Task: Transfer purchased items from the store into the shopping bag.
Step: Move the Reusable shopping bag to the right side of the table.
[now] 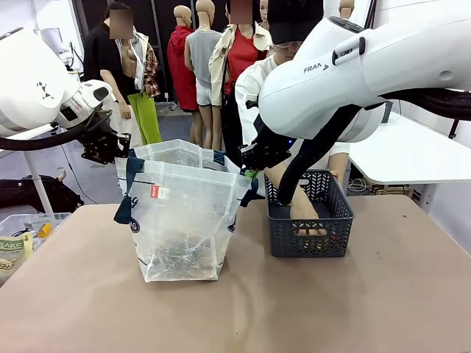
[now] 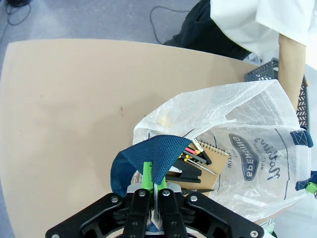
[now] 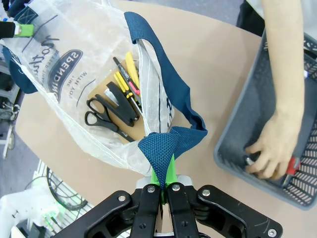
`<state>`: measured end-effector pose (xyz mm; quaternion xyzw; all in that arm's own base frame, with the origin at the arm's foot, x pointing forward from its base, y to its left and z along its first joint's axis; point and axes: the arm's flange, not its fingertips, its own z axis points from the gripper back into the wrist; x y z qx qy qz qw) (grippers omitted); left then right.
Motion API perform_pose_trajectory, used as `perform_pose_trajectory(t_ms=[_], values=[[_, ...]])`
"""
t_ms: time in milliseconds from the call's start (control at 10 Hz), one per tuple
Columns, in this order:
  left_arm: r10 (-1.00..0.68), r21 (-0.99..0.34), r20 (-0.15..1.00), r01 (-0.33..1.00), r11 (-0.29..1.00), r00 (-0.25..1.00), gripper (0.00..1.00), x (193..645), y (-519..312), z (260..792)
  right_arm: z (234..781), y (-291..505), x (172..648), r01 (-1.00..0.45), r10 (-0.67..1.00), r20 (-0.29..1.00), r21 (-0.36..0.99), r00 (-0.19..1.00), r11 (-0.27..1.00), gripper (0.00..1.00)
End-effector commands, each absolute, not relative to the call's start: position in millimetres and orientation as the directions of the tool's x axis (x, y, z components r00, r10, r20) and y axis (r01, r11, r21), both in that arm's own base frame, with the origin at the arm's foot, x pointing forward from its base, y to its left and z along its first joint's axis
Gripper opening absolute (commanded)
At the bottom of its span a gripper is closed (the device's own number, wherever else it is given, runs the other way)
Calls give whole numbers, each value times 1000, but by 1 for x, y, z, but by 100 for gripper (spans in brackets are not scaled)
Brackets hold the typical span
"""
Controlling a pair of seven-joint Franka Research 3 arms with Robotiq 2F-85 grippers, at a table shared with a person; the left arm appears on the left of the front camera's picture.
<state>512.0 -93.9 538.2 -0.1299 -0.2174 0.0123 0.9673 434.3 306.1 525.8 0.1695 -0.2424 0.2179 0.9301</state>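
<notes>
The clear plastic shopping bag [image 1: 184, 220] stands on the table, held wide open from both sides. My left gripper [image 1: 118, 151] is shut on its navy strap handle [image 2: 148, 158], and the bag mouth [image 2: 237, 114] lies past the fingers. My right gripper [image 1: 250, 168] is shut on the opposite navy handle [image 3: 166, 144]. On the bag's bottom lie yellow and black pen-like sticks [image 3: 126, 74], scissors [image 3: 101, 115] and a brown notebook [image 2: 216, 151]. A person's hand [image 3: 270, 151] reaches into the dark basket [image 1: 309, 239] and grips a small item with a red end.
The dark mesh basket [image 3: 247, 119] stands right of the bag, close to my right arm. A clear bin [image 1: 22, 235] with packets sits off the table's left edge. A white table [image 1: 412, 154] stands behind on the right. Bare tabletop [image 1: 294, 309] stretches in front.
</notes>
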Motion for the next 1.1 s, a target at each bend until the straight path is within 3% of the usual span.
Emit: perform_pose_trajectory(t_ms=[0,1000], values=[[86,-257,423,28,966,902,0,513,-90,541,526,305,435,-485,321,525,210,788,849,0],[86,-257,423,28,966,902,0,513,-90,541,526,305,435,-485,321,525,210,788,849,0]])
